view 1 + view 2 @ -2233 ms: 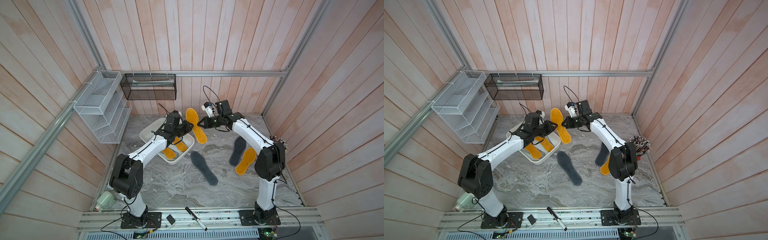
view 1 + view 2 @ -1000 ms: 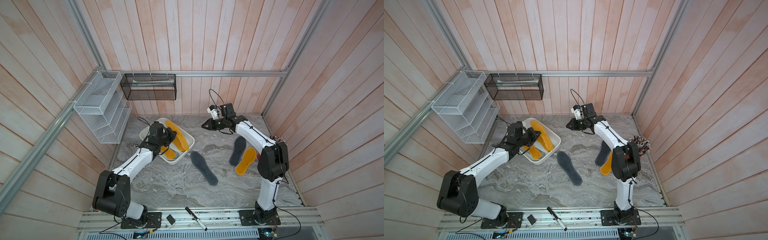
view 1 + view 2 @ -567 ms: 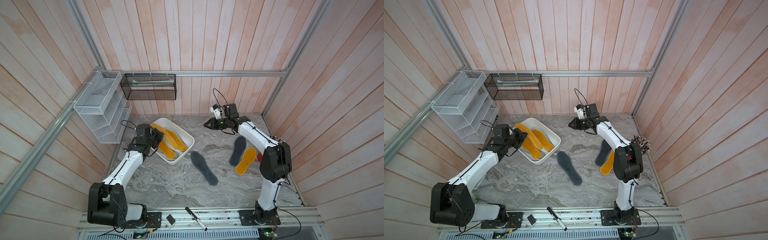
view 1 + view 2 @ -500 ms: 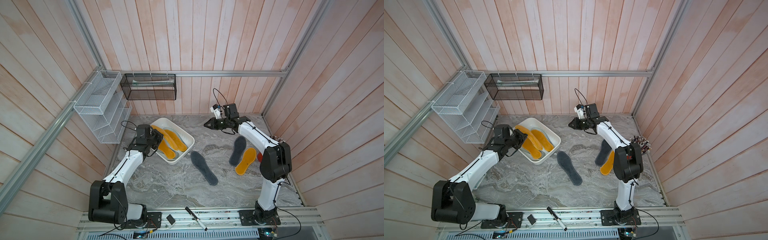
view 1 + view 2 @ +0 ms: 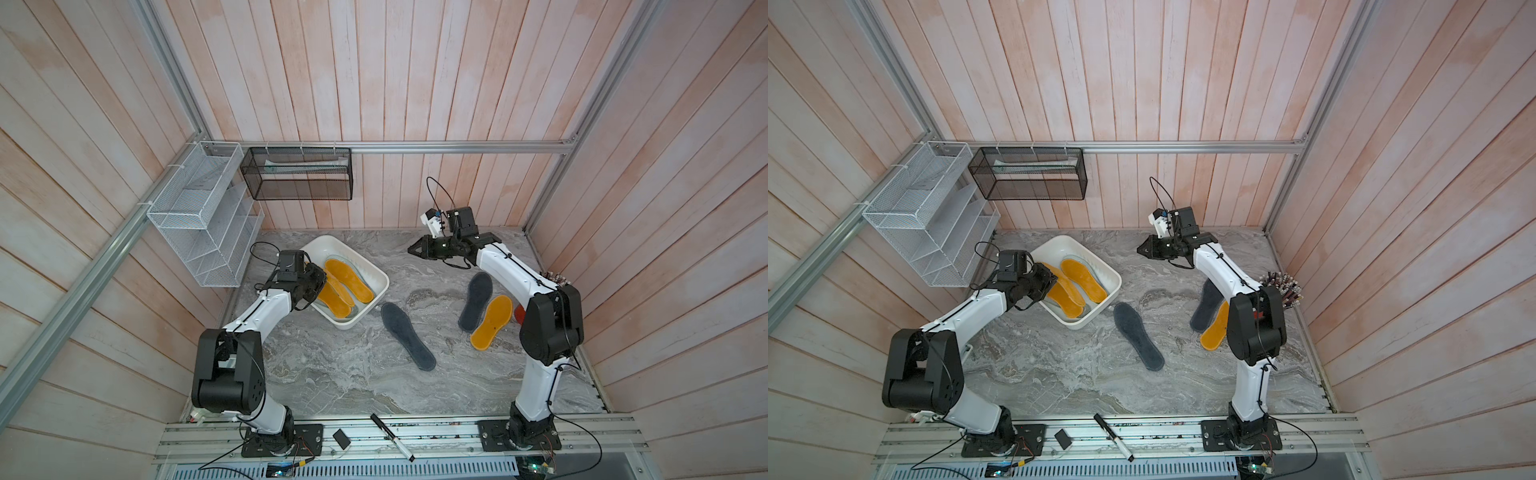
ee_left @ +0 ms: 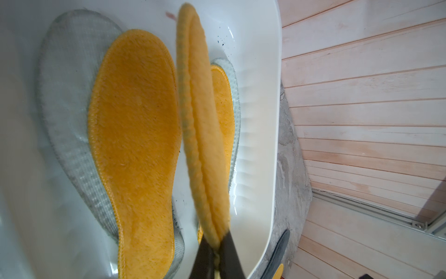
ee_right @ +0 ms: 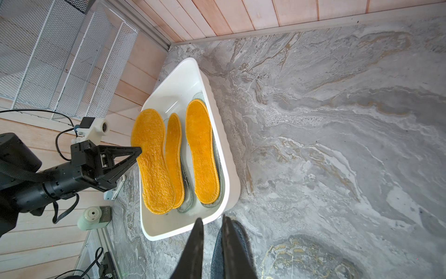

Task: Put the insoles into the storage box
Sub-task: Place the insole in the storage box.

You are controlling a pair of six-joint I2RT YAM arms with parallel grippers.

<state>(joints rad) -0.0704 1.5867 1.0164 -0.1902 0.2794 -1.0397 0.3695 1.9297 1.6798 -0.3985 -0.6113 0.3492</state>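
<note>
Left arm (image 5: 257, 316) pulled back, left end effector (image 7: 138, 151) clamped on orange insole (image 7: 152, 166) over storage box (image 7: 169, 233), right end effector (image 7: 212, 221) slightly apart

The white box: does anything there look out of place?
Yes: one orange insole hangs tilted over the box, pinched at its side edge by the left gripper; the other two lie flat.

The box (image 6: 255, 120) is glossy plastic. The orange insoles (image 6: 135, 135) are fuzzy cloth with stitched edges; the pale insoles (image 6: 65, 96) show a mesh weave. The grey insole (image 5: 408, 338) looks like matt felt. The desk (image 5: 353, 382) is smooth, marble-patterned; the walls (image 5: 374, 83) are planked wood.
</note>
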